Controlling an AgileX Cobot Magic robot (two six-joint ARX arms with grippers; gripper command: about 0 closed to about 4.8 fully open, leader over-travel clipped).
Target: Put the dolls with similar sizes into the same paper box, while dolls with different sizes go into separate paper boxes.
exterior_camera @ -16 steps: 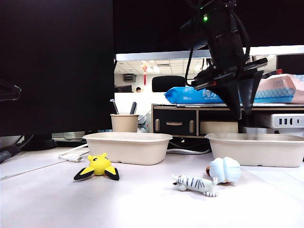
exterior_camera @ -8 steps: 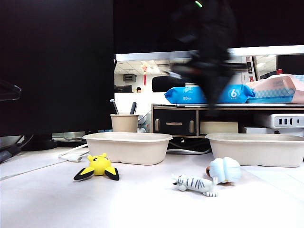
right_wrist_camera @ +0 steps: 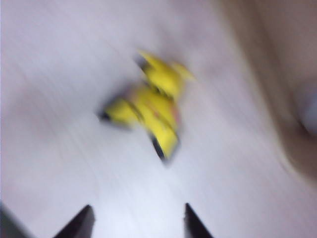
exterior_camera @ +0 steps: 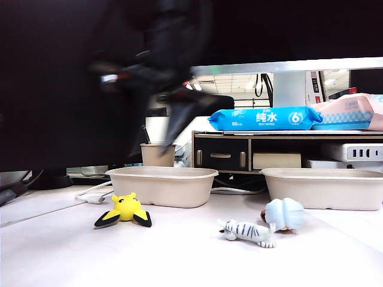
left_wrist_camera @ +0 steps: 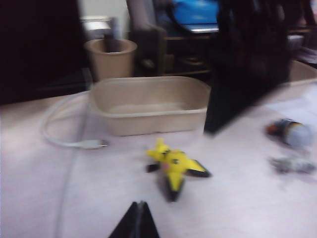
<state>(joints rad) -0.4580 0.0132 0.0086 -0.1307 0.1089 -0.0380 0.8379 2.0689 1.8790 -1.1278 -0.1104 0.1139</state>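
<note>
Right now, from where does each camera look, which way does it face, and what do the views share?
Exterior view: low at table level, facing both paper boxes; the blurred right gripper hangs above the left box.
Left wrist view: low over the table, facing the left box; the left gripper tips meet.
Right wrist view: looking down at the table; the right gripper's tips stand apart.
Shared: the yellow doll shows in all three.

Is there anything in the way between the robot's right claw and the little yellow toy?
No, nothing visible is in the way. The right gripper hangs over the yellow doll with its jaws apart, and only bare table shows between them. The picture is blurry, though.
</note>
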